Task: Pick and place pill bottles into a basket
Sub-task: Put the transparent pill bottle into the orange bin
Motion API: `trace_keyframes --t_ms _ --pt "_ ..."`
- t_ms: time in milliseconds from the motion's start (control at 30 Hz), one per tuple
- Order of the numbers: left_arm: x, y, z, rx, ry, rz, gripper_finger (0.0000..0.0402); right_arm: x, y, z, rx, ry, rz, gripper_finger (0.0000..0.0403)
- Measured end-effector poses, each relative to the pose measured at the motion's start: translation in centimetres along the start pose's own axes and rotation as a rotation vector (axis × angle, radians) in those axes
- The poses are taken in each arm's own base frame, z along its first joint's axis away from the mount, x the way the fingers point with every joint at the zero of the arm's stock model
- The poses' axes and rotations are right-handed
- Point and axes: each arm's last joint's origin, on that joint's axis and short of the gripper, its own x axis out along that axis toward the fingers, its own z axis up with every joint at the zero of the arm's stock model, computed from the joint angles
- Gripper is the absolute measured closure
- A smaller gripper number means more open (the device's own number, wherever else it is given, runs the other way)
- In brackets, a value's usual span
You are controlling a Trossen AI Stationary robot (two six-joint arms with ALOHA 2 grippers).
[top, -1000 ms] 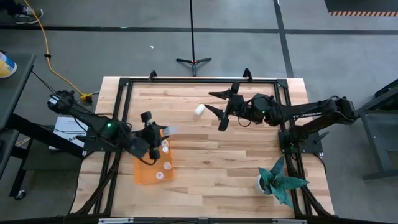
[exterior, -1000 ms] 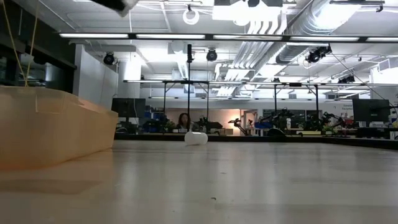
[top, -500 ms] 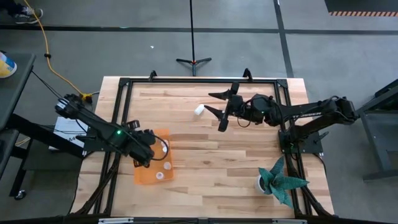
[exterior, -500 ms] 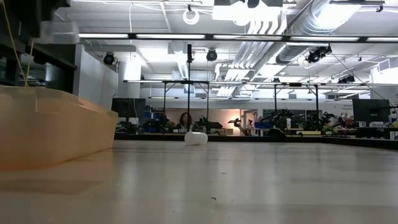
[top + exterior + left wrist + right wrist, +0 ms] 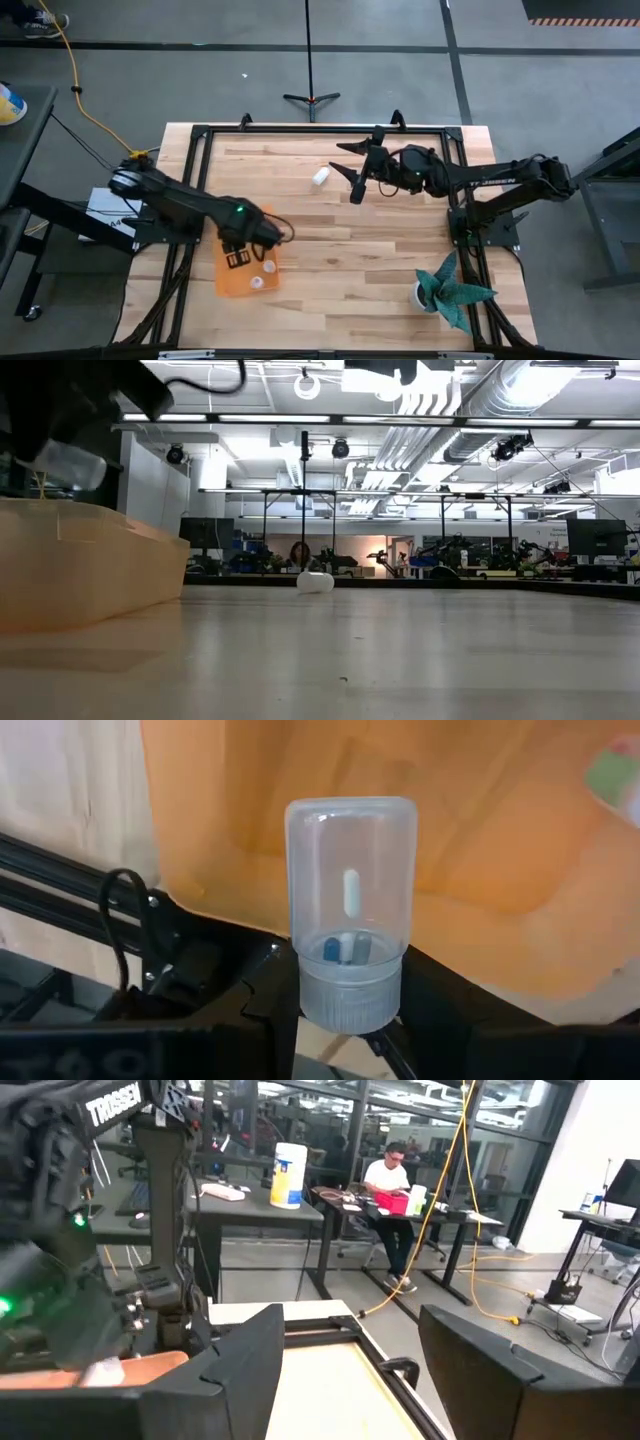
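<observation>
My left gripper (image 5: 238, 259) is over the translucent orange basket (image 5: 226, 281), shut on a clear pill bottle (image 5: 350, 890) with a few capsules inside. The low view shows this bottle (image 5: 66, 465) in the air above the basket's wall (image 5: 90, 565). Two white-capped bottles (image 5: 268, 266) (image 5: 257, 282) stand in the basket. One white bottle (image 5: 320, 177) lies on its side on the table's far half, and shows in the low view too (image 5: 314, 582). My right gripper (image 5: 351, 173) hangs open just right of it, touching nothing. My left gripper pinches the bottle's pale cap end (image 5: 350, 998) between its two fingers (image 5: 270, 995). The fingers slant down from above. The clear body sticks out past the fingertips toward the basket floor, lifted clear of the basket.
A white pot with a teal plant (image 5: 448, 290) stands at the table's near right corner. A black frame (image 5: 320, 130) runs round the table edges. The middle of the wooden top (image 5: 350, 250) is bare. A person sits at a desk beyond the table (image 5: 388, 1190).
My left gripper has swung from the basket's far edge toward the near edge, turned to point down, and come down over the basket with the clear bottle still held. The bottle is now lower, just above the basket wall.
</observation>
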Motion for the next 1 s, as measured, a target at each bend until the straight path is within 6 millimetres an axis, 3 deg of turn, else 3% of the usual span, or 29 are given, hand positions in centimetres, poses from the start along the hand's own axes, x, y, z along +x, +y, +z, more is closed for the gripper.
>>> trace_keyframes --t_ms 233,600,1000 --pt "2.0 0.7 3.5 0.036 0.185 -0.085 0.023 0.1 -0.3 -0.6 -0.018 0.053 -0.007 0.018" --pt "4.7 2.3 7.4 0.039 0.361 -0.207 0.0229 0.2 -1.1 -1.2 -0.035 0.107 -0.027 0.0181" --pt "5.9 4.9 9.4 -0.036 0.414 -0.28 0.0229 0.4 -2.1 -1.8 -0.046 0.161 -0.058 0.0182"
